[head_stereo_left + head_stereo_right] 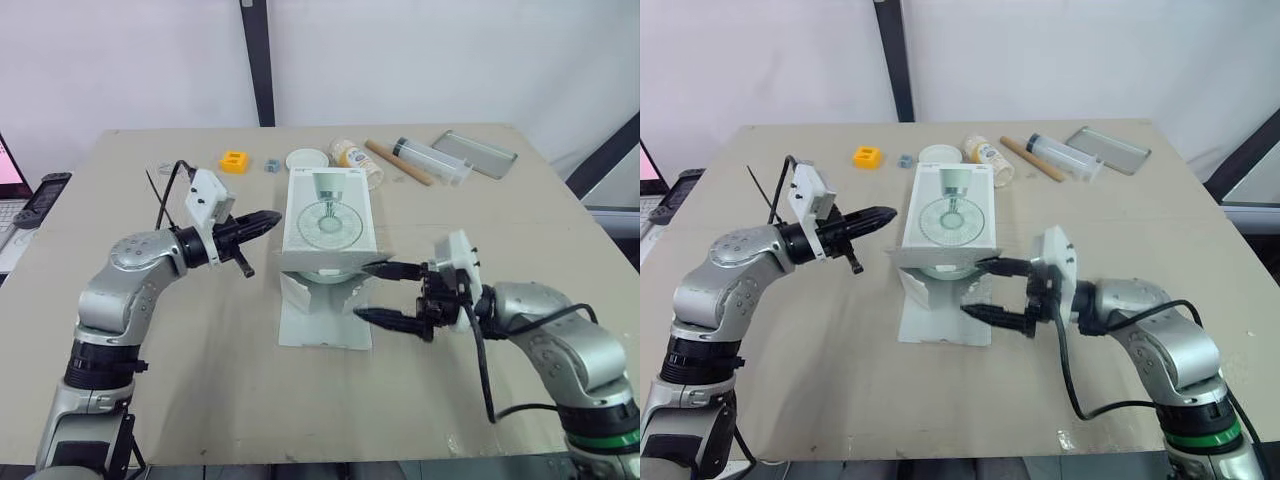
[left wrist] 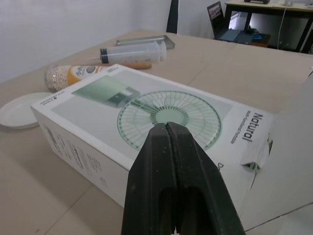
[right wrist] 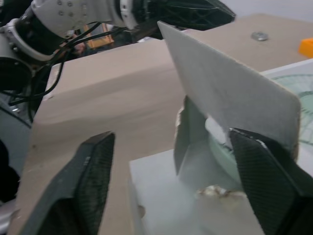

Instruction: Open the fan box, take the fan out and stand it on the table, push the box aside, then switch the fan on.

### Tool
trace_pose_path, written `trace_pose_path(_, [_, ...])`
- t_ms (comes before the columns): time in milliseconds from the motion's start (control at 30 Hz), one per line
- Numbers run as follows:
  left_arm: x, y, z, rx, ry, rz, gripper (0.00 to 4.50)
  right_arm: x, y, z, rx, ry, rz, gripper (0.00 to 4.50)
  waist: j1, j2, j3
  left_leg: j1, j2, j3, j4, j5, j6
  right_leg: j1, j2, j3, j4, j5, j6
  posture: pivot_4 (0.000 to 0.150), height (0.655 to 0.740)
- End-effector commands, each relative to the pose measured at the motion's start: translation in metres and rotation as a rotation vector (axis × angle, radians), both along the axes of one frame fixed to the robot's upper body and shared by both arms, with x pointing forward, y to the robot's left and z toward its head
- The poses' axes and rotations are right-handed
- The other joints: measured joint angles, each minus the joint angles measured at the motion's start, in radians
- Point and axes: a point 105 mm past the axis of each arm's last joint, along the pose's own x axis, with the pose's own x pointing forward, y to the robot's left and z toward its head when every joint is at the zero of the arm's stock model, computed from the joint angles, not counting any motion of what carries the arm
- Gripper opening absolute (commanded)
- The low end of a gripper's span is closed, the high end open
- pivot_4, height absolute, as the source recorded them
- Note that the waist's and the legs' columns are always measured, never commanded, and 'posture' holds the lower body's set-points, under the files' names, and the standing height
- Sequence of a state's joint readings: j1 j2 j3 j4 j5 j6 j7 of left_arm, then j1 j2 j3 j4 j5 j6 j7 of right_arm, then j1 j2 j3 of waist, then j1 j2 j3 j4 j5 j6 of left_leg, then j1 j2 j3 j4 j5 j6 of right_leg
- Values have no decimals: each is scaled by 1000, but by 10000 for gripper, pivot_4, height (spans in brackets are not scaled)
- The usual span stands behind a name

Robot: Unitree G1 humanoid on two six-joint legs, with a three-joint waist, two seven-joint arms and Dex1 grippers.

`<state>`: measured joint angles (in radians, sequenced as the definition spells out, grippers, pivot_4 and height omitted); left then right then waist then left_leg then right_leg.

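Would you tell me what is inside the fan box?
In the open end of the fan box, a pale rounded part of the fan shows; the walls cover the rest.

Both arms are built of rounded silver-grey shells joined by black rings. The left arm [image 1: 125, 285] has small screws dotted over its casing, and the right arm [image 1: 560, 340] has a green band [image 1: 600, 440] at its lower end. A white, boxy camera housing [image 1: 203, 197] sits on each wrist with black cables [image 1: 485, 370] looping from it, and the left gripper [image 1: 272, 217] and right gripper [image 1: 361, 290] each have two tapered black fingers [image 1: 395, 320] with finely cross-hatched pads [image 3: 98, 171].
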<state>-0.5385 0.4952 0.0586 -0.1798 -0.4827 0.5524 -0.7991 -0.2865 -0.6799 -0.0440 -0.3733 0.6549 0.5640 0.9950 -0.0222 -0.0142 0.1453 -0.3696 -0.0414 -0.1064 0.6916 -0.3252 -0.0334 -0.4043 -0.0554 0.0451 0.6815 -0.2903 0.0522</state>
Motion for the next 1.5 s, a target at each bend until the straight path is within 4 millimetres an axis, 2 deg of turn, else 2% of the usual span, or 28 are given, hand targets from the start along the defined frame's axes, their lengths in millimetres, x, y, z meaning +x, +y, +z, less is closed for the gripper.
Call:
trace_pose_path(33, [-3,5,24,-41,-86,21,0,15,-5,12,-1,-105,-67,19608,0,0,0,0,0,0,0,0,0,0,0,0,0,0,0,1500,7400])
trace_pose_path(133, [-3,4,26,-42,-95,27,0,29,-7,10,-30,-143,-128,8056,0,0,0,0,0,0,0,0,0,0,0,0,0,0,0,1500,7400])
trace_pose_path(167, [-3,2,25,-40,-96,27,0,32,-7,10,-36,-152,-138,1285,0,0,0,0,0,0,0,0,0,0,0,0,0,0,0,1500,7400])
trace_pose_path(200, [-3,-1,24,-35,-100,26,0,37,-6,10,-41,-161,-155,452,0,0,0,0,0,0,0,0,0,0,0,0,0,0,0,1500,7400])
trace_pose_path(500, [6,-28,8,15,-111,58,0,61,1,4,-105,-197,-244,452,-1,0,0,-1,0,1,0,1,-1,-1,0,1,0,0,0,1500,7400])
trace_pose_path(667, [11,-40,-10,60,-68,70,0,63,3,-3,-153,-186,-258,452,-1,0,0,-1,0,1,0,1,-1,-2,0,1,0,0,0,1500,7400])
trace_pose_path(800, [14,-46,-38,159,2,76,0,62,4,-6,-175,-181,-260,452,-1,0,0,-1,0,1,0,1,-1,-2,0,1,1,0,0,1500,7400])
trace_pose_path(967, [13,-49,-51,189,60,65,0,61,5,-2,-174,-189,-259,452,-1,0,0,-1,0,1,0,1,-1,-2,0,1,1,0,0,1500,7400])
trace_pose_path(1033, [12,-50,-54,195,72,62,0,60,7,3,-159,-196,-246,452,-1,0,0,-1,0,1,0,1,-1,-2,0,1,1,0,0,1500,7400])
trace_pose_path(1200, [13,-51,-57,203,81,62,0,41,24,16,-96,-197,-115,452,-1,0,0,-1,0,1,0,1,-1,-2,0,1,1,0,0,1500,7400])
trace_pose_path(1333, [14,-52,-57,203,79,63,0,31,34,1,-141,-165,-73,452,-1,0,0,-1,0,0,0,1,-1,-1,0,0,1,0,0,1500,7400])
trace_pose_path(1500, [15,-52,-57,205,79,67,0,27,32,-18,-210,-122,-67,452,-1,0,0,-1,-1,1,0,1,-1,-1,0,1,1,0,0,1500,7400])
